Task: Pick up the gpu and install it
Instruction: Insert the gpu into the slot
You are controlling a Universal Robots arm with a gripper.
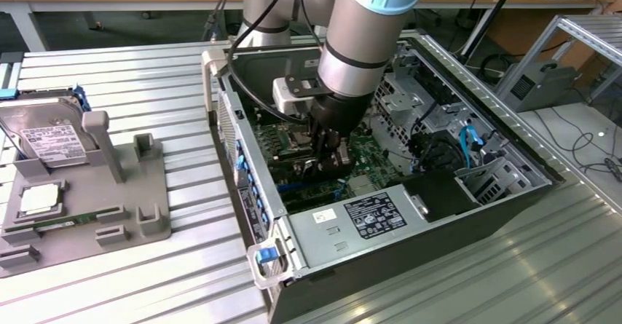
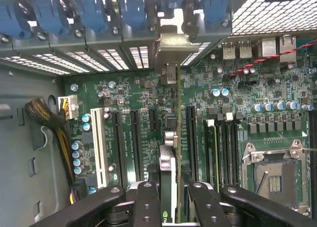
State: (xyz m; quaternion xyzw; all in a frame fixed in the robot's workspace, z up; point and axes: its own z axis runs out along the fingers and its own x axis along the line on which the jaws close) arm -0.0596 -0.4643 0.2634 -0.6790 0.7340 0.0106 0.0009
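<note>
Exterior view, left to right, with the open black computer case [image 1: 255, 215] as landmark. Well to the case's left, a grey moulded parts holder [image 1: 102, 207] on the ribbed metal surface [image 1: 146, 287] keeps a boxy silver hard drive with a white label [image 1: 44, 138] standing in a slot, apparently so that each part sits at a known place. The case lies on its side with its panel off, which exposes the green motherboard [image 1: 374, 156] to an approach from above. Inside the case, over the board, the black gripper [image 1: 328, 165] points straight down. In the wrist view its fingers [image 2: 148, 204] are clamped on the gpu [image 2: 168, 172], a thin dark card seen edge-on, standing upright between the long black expansion slots [image 2: 134, 138]. Its silver metal bracket [image 2: 174, 44] reaches the case's rear wall beside the blue slot latches [image 2: 131, 7]. Judged from this, the card is held vertical to line its edge up with a slot; whether it is fully seated cannot be told.
</note>
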